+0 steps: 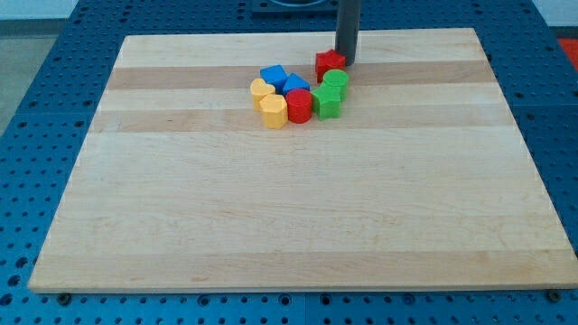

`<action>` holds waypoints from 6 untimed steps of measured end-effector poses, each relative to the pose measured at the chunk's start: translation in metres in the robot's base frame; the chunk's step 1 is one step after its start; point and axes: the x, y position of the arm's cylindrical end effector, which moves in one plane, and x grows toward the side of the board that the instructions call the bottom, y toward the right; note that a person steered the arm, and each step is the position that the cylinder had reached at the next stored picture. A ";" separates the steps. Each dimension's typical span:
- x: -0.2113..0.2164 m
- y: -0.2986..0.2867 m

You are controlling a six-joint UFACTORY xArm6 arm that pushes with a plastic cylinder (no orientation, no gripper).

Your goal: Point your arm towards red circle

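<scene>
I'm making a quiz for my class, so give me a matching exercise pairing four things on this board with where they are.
Things:
1. my tip
2. red circle
3. yellow blocks
4. green blocks

Places:
A. the view's left end of the cluster
B. the view's right side of the cluster
C. at the red star, the view's top of the cluster
D. the cluster's bottom edge, between yellow and green

Pairs: 1-C, 2-D, 3-A, 4-B

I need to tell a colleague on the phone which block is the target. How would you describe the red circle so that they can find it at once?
On the pale wooden board, find the block cluster near the view's top centre. The round red cylinder block sits at its lower middle, between the yellow block and the green block. The other red block, beside my tip, is star-shaped.
</scene>
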 end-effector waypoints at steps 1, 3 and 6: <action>0.000 0.000; 0.006 -0.005; 0.008 -0.031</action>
